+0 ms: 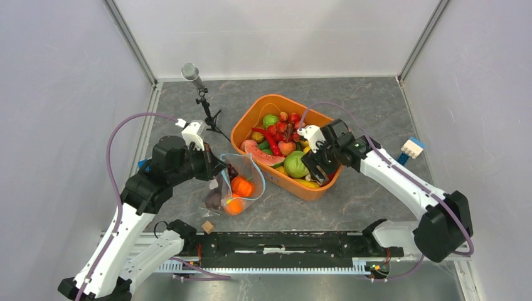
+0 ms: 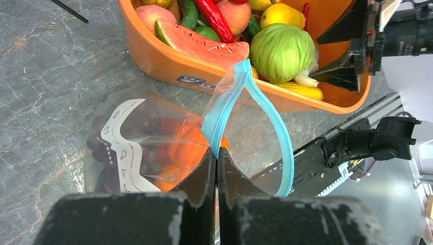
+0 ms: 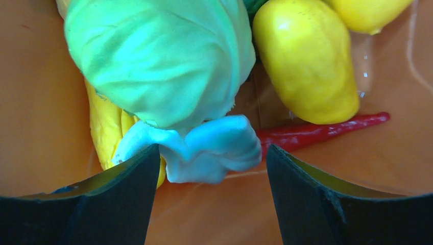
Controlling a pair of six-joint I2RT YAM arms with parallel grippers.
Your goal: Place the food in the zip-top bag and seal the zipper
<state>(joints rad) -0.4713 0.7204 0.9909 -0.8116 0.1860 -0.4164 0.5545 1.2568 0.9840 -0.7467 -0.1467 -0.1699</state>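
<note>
The clear zip-top bag [image 1: 235,188] lies left of the orange bin, with its mouth held open toward the bin. Orange food pieces [image 1: 241,186] and a dark piece sit inside it, also visible in the left wrist view [image 2: 186,145]. My left gripper [image 2: 215,153] is shut on the teal zipper [image 2: 224,109] at the mouth's near edge. My right gripper [image 3: 212,149] is open inside the bin. Its fingers straddle a white piece next to a green cabbage [image 3: 158,56], with a yellow piece [image 3: 306,61] and a red chili [image 3: 316,131] beside it.
The orange bin [image 1: 234,133] holds several toy fruits and vegetables, among them a watermelon slice [image 2: 204,46]. A microphone on a stand [image 1: 191,72] stands behind the bag. A small wooden cube [image 1: 207,227] lies near the black front rail [image 1: 282,244]. A blue-white block [image 1: 412,149] sits at right.
</note>
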